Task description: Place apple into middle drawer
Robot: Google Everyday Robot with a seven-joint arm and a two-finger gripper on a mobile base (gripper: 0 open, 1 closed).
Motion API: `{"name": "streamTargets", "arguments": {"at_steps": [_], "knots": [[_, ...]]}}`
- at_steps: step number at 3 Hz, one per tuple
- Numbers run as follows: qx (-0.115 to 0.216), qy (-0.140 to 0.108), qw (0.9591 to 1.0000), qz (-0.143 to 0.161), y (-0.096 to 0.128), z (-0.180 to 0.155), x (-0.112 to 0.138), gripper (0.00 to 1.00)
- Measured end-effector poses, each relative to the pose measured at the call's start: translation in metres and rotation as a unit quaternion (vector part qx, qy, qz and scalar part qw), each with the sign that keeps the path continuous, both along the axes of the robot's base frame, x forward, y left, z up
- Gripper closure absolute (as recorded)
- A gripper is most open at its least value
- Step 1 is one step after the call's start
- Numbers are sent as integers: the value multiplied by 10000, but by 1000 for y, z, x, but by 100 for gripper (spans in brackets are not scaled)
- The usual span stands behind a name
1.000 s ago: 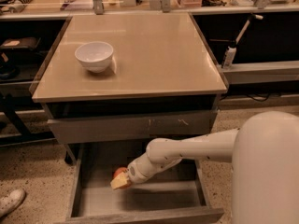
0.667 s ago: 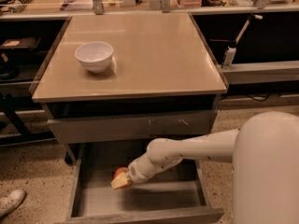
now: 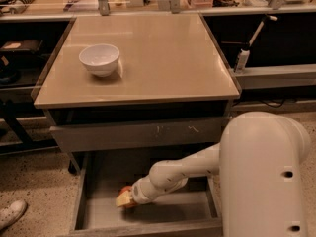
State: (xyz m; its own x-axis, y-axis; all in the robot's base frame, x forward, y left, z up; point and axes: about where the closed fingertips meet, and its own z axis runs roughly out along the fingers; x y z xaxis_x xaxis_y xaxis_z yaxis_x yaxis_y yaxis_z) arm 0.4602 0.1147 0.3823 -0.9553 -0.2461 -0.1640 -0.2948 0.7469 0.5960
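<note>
The middle drawer (image 3: pixel 180 212) is pulled open below the table, a shallow grey box with low side walls. My gripper (image 3: pixel 126 199) reaches into its left half from the right, at the end of the white arm (image 3: pixel 177 172). It is shut on the red-orange apple (image 3: pixel 129 205), which is low over the drawer floor and mostly hidden by the gripper. I cannot tell whether the apple touches the floor.
A white bowl (image 3: pixel 99 59) stands on the beige table top (image 3: pixel 163 58). A closed grey drawer front with pale scratches (image 3: pixel 138 135) sits above the open drawer. The robot's white body (image 3: pixel 264 177) fills the lower right. A shoe (image 3: pixel 10 214) is at the lower left.
The gripper with the apple has sunk slightly lower and a little to the left inside the drawer. The bowl and the drawer have not moved.
</note>
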Motion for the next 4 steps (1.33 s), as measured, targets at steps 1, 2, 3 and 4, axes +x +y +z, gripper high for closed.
{"name": "streamTargets", "arguments": {"at_steps": [1,2,3,4], "knots": [[-90,83,9994,-331,-3,-20,3,100],[-86,70,9993,-346,-3,-20,4,81],[-86,70,9993,-345,-2,-20,4,58],[-86,70,9993,-345,-2,-20,4,34]]}}
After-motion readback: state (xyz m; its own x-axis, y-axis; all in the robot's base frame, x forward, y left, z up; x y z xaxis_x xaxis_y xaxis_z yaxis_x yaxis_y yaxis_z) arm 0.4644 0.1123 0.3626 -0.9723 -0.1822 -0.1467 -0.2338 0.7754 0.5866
